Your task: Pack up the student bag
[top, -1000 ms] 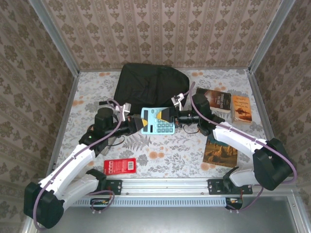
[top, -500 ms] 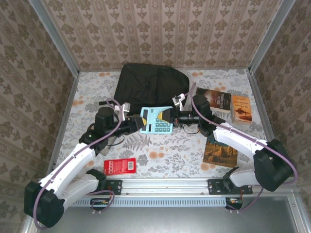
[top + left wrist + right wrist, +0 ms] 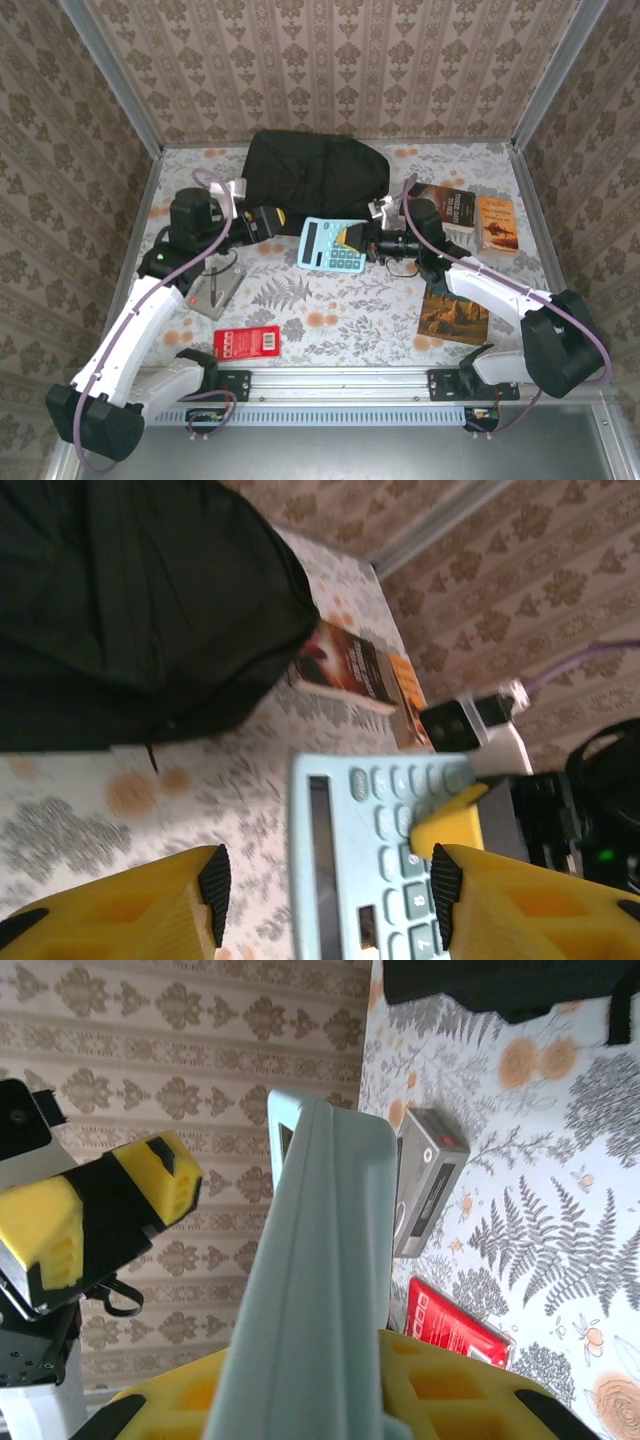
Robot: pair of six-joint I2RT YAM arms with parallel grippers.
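The bag (image 3: 315,175) is found at twelve o'clock, contents unseen. The calculator (image 3: 330,246) is clamped by the right gripper (image 3: 352,237). The left gripper (image 3: 272,217) is set partly open, empty. Its keys (image 3: 395,815) are shown by the left wrist view, its edge (image 3: 320,1290) by the right.

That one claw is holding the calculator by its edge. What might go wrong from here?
The right claw pinches the calculator only at one end, so it could tilt or slip out and drop onto the table. The left claw stands open close beside it and might knock it if either arm swings. The student bag shows no opening from above, so the calculator may just get pushed against closed fabric.
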